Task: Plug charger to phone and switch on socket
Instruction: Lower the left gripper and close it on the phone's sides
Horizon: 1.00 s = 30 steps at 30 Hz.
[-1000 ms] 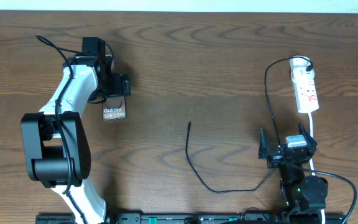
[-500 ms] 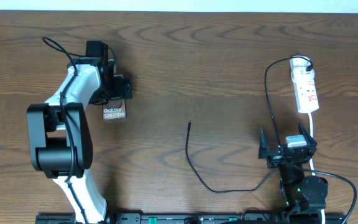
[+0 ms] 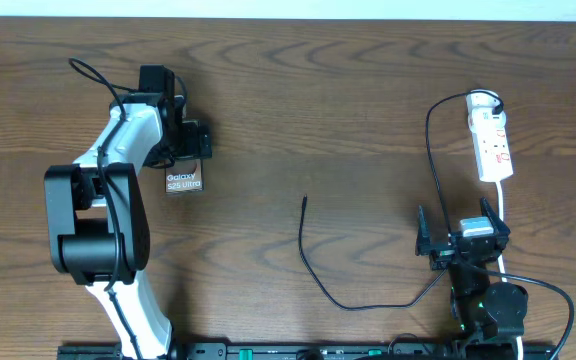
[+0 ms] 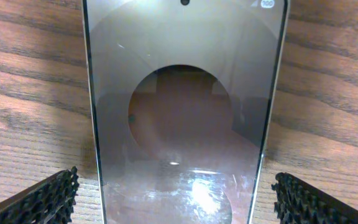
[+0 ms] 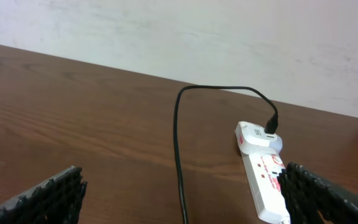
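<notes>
The phone (image 3: 184,182) lies flat at the left of the table, its far part hidden under my left gripper (image 3: 186,150). In the left wrist view the phone (image 4: 179,112) fills the middle, and my left gripper (image 4: 178,205) is open, one finger off each long edge and neither touching it. The charger (image 3: 304,235) is a thin black cable running from the socket (image 3: 492,148) down and around to its free plug tip (image 3: 305,199) mid-table. My right gripper (image 3: 460,228) stands open below the socket, holding nothing. In the right wrist view the charger (image 5: 178,143) and the socket (image 5: 266,183) lie ahead of my right gripper (image 5: 185,202).
A white adapter (image 5: 257,135) sits plugged into the socket's far end, with the black cable coming out of it. The socket's white cord (image 3: 503,215) runs down past the right gripper. A pale wall (image 5: 229,37) backs the table's far edge.
The left arm shifted slightly, its elbow moving right and up and the gripper easing a little further over the phone. It has been still for the last half second. The right arm has not moved.
</notes>
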Motion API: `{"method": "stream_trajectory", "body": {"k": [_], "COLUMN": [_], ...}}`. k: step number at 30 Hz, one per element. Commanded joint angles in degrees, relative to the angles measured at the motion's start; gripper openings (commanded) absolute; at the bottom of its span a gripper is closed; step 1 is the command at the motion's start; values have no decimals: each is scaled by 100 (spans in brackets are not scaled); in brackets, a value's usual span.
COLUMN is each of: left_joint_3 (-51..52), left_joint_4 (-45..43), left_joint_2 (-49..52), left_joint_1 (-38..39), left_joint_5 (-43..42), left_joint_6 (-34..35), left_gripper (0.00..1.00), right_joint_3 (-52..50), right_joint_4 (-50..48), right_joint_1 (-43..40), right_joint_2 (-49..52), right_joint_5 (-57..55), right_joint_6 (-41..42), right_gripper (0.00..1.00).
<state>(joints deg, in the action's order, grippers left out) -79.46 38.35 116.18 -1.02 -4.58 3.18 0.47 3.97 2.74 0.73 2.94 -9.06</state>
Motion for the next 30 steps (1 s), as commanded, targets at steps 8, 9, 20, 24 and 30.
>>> {"method": "stream_trajectory", "body": {"k": [8, 9, 20, 24, 30], "left_joint_3": [-103, -103, -103, -103, -103], "left_joint_4": [0, -2, -17, -28, -83], "left_joint_2": [157, 181, 219, 223, 225], "left_joint_1": [15, 13, 15, 15, 15], "left_joint_5": [96, 96, 55, 52, -177], "left_joint_6": [52, 50, 50, 50, 50], "left_gripper": [99, 99, 99, 99, 99], "right_joint_3": [-15, -15, -15, -15, -15], "right_joint_4": [13, 13, 13, 13, 13], "right_joint_1": [-35, -35, -35, -35, -35], "right_joint_2": [-24, -24, -24, -24, -24], "right_joint_5": [-24, -24, -24, -24, -24], "right_joint_6": [63, 66, 66, 63, 66], "right_gripper": [99, 99, 99, 99, 99]}}
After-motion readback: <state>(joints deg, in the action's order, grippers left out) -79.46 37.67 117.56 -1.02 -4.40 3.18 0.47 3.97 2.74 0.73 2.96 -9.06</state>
